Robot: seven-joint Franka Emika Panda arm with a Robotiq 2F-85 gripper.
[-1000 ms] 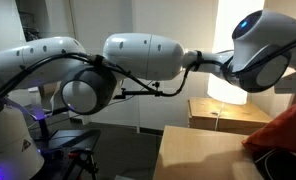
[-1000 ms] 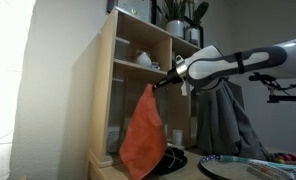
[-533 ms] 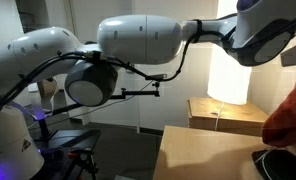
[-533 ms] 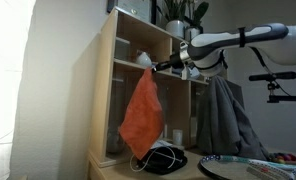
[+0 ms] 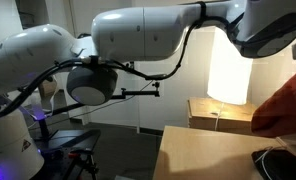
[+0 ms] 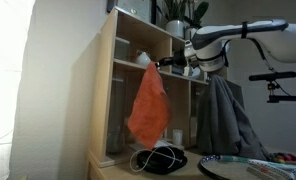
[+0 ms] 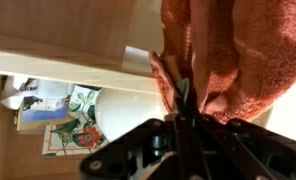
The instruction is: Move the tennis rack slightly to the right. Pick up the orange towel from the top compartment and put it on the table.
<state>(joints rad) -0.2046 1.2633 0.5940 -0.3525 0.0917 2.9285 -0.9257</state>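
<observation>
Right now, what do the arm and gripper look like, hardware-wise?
Arm: glossy white rounded shells, a grey round joint cap ringed in black, thin black cables looped alongside. Gripper: matte black, angular body. No markings legible.

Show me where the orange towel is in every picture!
Exterior view: the orange towel is at the right edge, above the table.
Exterior view: it hangs mid-picture, in front of the wooden shelf.
Wrist view: it fills the top right, pinched by the fingers.
Shared landmark: the white robot arm that holds it up.
</observation>
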